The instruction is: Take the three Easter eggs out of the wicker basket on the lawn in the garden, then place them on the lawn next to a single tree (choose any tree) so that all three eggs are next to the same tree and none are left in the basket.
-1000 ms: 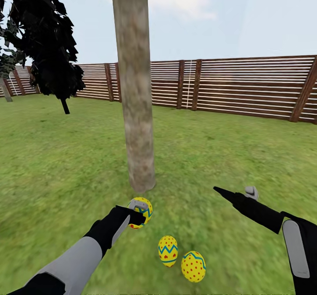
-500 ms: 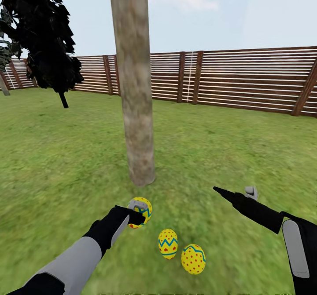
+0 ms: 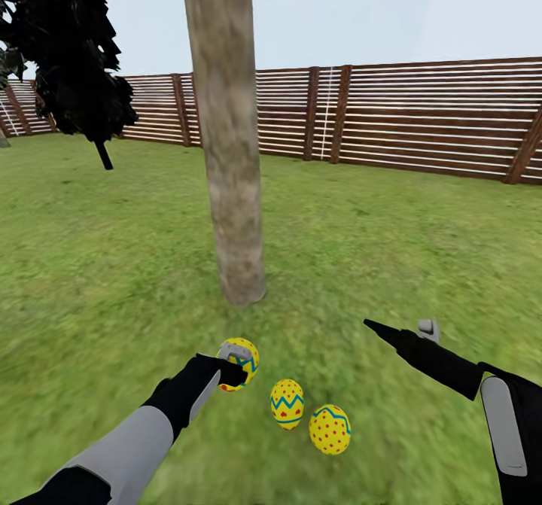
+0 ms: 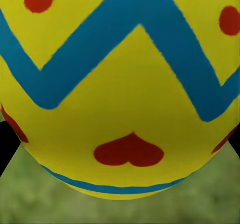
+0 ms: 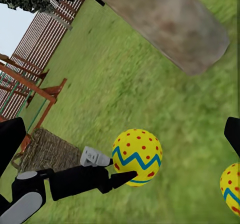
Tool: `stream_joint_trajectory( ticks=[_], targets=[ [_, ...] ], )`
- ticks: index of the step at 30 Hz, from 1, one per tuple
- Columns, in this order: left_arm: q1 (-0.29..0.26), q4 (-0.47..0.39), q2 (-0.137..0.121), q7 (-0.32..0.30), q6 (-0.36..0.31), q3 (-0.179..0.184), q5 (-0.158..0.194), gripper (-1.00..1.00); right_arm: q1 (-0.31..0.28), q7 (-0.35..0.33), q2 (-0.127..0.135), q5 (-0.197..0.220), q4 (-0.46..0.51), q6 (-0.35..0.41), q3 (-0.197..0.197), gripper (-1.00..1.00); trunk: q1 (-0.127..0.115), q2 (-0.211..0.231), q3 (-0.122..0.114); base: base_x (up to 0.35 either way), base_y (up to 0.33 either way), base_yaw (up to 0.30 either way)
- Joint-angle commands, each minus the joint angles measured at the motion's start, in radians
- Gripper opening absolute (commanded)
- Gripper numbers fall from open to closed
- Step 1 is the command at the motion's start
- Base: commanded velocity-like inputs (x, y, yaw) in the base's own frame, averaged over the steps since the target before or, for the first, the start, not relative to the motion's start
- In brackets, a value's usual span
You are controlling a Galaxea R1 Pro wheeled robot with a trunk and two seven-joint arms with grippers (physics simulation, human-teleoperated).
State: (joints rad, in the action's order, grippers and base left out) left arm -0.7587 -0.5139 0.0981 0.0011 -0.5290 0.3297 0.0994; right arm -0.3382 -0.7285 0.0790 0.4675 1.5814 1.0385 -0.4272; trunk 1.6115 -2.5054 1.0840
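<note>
In the head view, the tree (image 3: 229, 144) rises as a thick pale trunk through the upper middle of the frame, its base planted in the lawn (image 3: 391, 234) slightly left of centre. Just below that base, in the lower middle, the left gripper (image 3: 237, 363) is closed around one Easter egg (image 3: 245, 354), its dark fingertip pressed against the shell; the left wrist view shows that egg's yellow surface with a blue zigzag and red marks right up against the camera (image 4: 120, 94). Two more eggs lie on the grass close by to the lower right: one upright (image 3: 287, 403) and another just beside it (image 3: 330, 429). At the lower right, the right gripper (image 3: 403, 330) hangs above the grass with nothing in it, its fingers spread apart. In the right wrist view, the wicker basket (image 5: 47, 151) sits at the lower left, behind the left arm. A brown slatted fence (image 3: 421, 121) crosses the upper frame, with a dark columnar tree (image 3: 71, 53) at the upper left.
</note>
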Motion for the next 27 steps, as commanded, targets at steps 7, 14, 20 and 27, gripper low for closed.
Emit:
stream_joint_trajectory(
  ticks=[7, 14, 20, 27],
  targets=[
    [-0.001, -0.001, -0.001, 0.007, -0.006, 0.006, 0.002, -1.00, -0.001, -0.004, -0.002, -0.004, 0.000, 0.005, 0.001, 1.00, 0.003, -0.002, 0.028, 0.000, 0.000, 0.000],
    [-0.001, -0.002, -0.002, 0.008, -0.005, 0.006, 0.002, -1.00, -0.001, -0.003, -0.004, -0.004, 0.000, 0.006, 0.012, 1.00, 0.006, -0.004, 0.055, 0.000, 0.000, 0.000],
    [-0.001, -0.002, -0.002, 0.008, -0.005, 0.006, 0.002, -1.00, -0.001, -0.003, -0.005, -0.003, 0.001, 0.005, 0.015, 1.00, 0.009, -0.005, 0.078, 0.000, 0.000, 0.000],
    [0.000, -0.001, -0.003, 0.008, -0.004, 0.005, 0.002, -1.00, -0.001, -0.004, -0.005, -0.003, 0.001, 0.005, 0.016, 1.00, 0.012, -0.007, 0.105, 0.000, 0.000, 0.000]
  ],
)
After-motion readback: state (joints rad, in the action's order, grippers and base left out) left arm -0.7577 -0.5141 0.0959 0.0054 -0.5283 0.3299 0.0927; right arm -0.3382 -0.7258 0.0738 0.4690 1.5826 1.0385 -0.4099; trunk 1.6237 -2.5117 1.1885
